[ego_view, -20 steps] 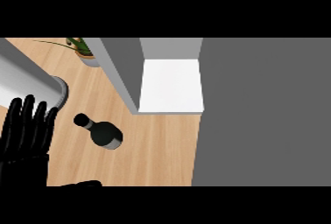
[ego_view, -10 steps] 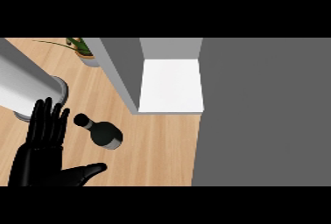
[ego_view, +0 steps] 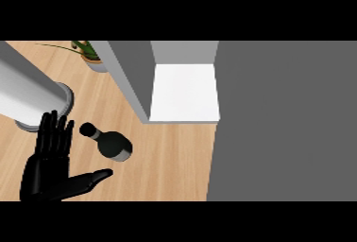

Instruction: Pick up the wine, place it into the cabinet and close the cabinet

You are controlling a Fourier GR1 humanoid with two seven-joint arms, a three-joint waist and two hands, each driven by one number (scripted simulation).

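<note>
In the head view, you have not picked up the wine (ego_view: 108, 142) yet. It stands on the counter (ego_view: 167, 160), in front of the open cabinet (ego_view: 185, 92), whose white shelf looks bare. So lifting, placing and closing are all left to do. The one hand (ego_view: 52, 170) you can see is at the left of the view, so it is probably your left hand. Its fingers (ego_view: 55, 134) are straight and spread wide, holding nothing. The wine is just beside them, not touching. Your right hand does not show.
</note>
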